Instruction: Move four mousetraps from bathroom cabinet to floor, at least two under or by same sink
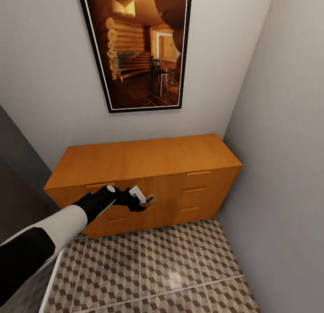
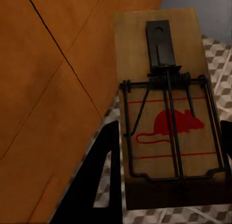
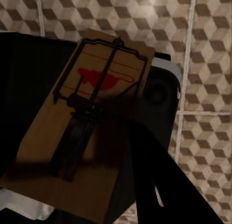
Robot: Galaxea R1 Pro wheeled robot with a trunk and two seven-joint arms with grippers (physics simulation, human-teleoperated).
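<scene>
The orange-brown cabinet [image 1: 148, 162] stands against the back wall, and its drawers look closed. In front of its drawer fronts my left gripper [image 1: 143, 199] is shut on a mousetrap [image 1: 151, 199]. The left wrist view shows this tan mousetrap [image 2: 164, 40] with a red mouse mark and a dark spring bar between the black fingers [image 2: 99, 178], beside the cabinet front [image 2: 43, 88]. My right gripper [image 3: 104, 132] is shut on another mousetrap [image 3: 104, 83], held above the cube-patterned bathroom floor [image 3: 208, 64]. The sink is out of view.
A framed picture [image 1: 141, 43] hangs above the cabinet. A grey wall [image 1: 283, 146] runs close along the right. Cube-patterned tiles [image 1: 171, 268] spread in front of the cabinet. A dark grey surface [image 1: 18, 169] lies at the left. Under the right gripper is a dark rounded body [image 3: 162, 96].
</scene>
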